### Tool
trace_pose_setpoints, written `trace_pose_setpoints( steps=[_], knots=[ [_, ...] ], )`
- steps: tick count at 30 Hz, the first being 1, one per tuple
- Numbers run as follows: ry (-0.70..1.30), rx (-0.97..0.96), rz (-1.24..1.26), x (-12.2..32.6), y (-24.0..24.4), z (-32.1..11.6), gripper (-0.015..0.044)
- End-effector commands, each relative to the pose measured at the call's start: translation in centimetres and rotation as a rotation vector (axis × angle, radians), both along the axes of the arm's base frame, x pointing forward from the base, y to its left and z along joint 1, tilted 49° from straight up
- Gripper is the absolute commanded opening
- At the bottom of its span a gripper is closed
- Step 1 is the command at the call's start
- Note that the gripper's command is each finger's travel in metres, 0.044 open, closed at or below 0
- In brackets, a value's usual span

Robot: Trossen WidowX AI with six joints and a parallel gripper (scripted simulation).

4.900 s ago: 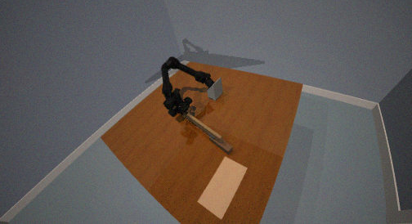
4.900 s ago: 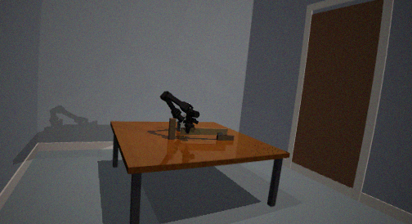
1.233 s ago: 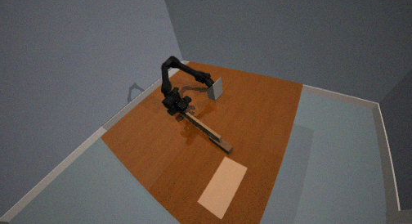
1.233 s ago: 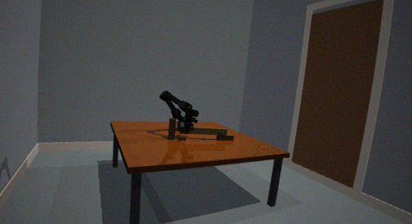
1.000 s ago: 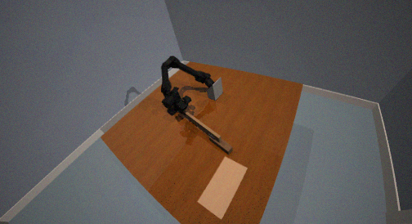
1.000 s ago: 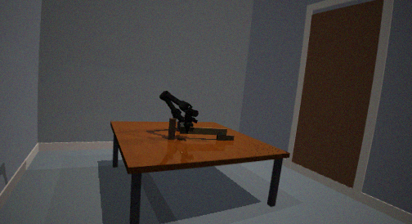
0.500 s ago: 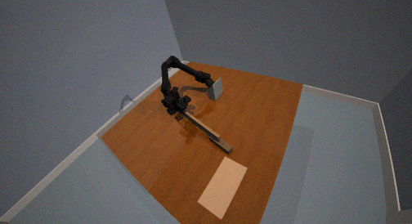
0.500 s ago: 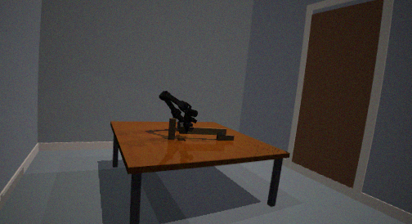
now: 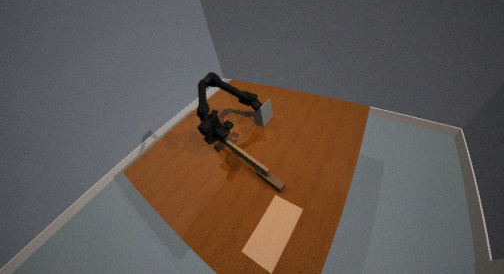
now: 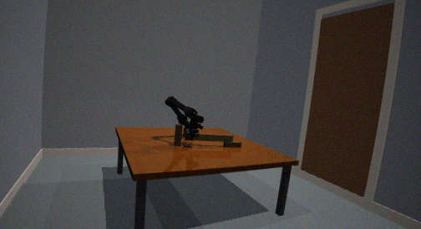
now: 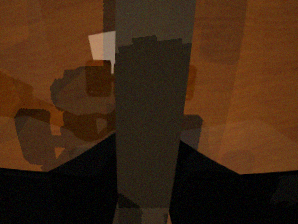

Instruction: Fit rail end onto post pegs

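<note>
The long wooden rail [image 9: 247, 156] [image 10: 213, 138] [image 11: 152, 100] looks about level in the exterior view, raised above the table. Its far end is at the low footboard block [image 9: 277, 183] [image 10: 236, 145]. The short wooden post [image 10: 178, 135] stands upright just left of the rail's near end in the exterior view; my gripper seems to hide it in the top view. My gripper [image 9: 222, 138] [image 10: 192, 136] [image 11: 142, 136] is shut on the rail close to that near end. Pegs and holes cannot be made out, nor whether rail and post touch.
A pale grey panel [image 9: 267, 111] stands by the far part of my arm. A pale flat rectangle [image 9: 273, 235] lies beyond the footboard block. The wooden table [image 9: 315, 140] [image 10: 217, 160] bears everything, and its edges show in the top and exterior views.
</note>
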State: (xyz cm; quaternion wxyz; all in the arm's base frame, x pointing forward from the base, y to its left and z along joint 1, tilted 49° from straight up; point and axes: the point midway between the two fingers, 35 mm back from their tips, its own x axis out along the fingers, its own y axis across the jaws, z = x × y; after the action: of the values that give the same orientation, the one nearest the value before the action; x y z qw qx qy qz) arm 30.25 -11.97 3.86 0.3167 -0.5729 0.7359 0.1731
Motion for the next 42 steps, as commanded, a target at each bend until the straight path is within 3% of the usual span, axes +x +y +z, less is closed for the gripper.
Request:
trace_pose_setpoints(
  steps=[1, 42],
  knots=[
    [0.003, -0.001, 0.003, -0.09, -0.08, 0.11, 0.0000],
    [0.003, -0.001, 0.003, -0.44, -0.87, 1.09, 0.0000]
  ],
)
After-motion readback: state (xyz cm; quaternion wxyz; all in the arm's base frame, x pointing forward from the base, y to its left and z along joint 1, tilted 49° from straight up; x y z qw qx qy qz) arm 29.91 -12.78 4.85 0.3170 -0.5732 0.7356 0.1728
